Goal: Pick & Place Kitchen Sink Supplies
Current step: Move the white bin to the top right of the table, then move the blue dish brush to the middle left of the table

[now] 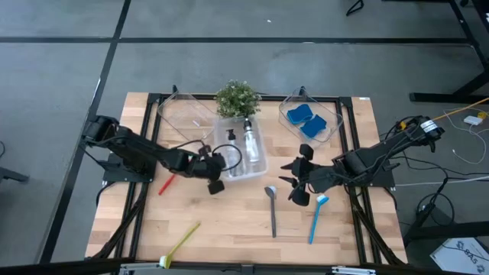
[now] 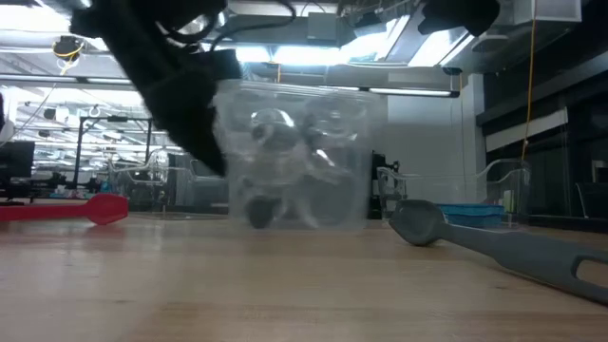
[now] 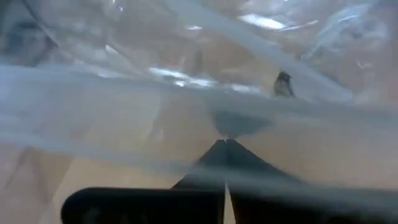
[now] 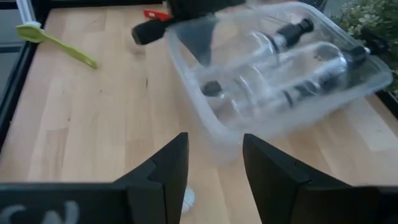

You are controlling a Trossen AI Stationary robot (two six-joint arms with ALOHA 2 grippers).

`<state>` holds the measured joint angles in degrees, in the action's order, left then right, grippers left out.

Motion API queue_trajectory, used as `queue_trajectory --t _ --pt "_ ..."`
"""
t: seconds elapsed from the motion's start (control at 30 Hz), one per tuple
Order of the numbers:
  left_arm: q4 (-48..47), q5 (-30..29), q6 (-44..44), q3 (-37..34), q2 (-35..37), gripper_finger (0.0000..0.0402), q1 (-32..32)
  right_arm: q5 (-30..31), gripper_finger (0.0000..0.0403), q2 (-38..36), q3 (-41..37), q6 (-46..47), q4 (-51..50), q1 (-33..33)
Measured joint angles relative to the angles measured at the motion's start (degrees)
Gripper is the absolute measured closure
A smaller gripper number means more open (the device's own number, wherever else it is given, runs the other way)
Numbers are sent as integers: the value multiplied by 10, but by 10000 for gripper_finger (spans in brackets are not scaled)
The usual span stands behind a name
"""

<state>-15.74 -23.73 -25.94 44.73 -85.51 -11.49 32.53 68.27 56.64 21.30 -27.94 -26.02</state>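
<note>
A clear bin (image 1: 241, 149) mid-table holds clear pump bottles (image 4: 292, 62) with black tops, lying on their sides. My left gripper (image 1: 217, 174) is shut, its fingertips (image 3: 225, 149) at the bin's left wall near the near corner. My right gripper (image 4: 214, 168) hangs open above the table to the right of that bin, with nothing between its fingers. Lying flat on the table are a red brush (image 1: 165, 186), a grey brush (image 1: 272, 210), a blue brush (image 1: 316, 218) and a yellow-green brush (image 1: 180, 243). Blue sponges (image 1: 307, 119) lie in a second bin. My left gripper's shut fingertips (image 4: 200, 43) stand right at the clear bin's left wall (image 3: 186, 124), slanting down from the table's left. The blurred plastic hides the spot, so I cannot tell whether they touch it.
An empty clear bin (image 1: 183, 114) stands at the far left, and a small green potted plant (image 1: 237, 98) behind the middle bin. The sponge bin (image 1: 328, 130) is at the far right. Bare wood lies between the brushes along the near edge.
</note>
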Motion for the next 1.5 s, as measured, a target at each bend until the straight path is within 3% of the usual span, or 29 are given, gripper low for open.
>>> queue_trajectory --t 0.4,0.77,1.1,1.23,1.5 --pt "250 -3 130 0 -54 399 67 -2 252 17 0 -7 36 -9" --pt "421 98 193 9 -140 399 119 -47 252 48 0 27 49 -9" --pt "401 154 299 113 -204 400 124 -57 252 49 0 -7 65 -9" --pt "342 131 328 142 -200 399 120 -60 252 49 0 -14 79 -5" --pt "257 115 342 147 -110 399 87 -222 252 49 20 136 -16 -8"
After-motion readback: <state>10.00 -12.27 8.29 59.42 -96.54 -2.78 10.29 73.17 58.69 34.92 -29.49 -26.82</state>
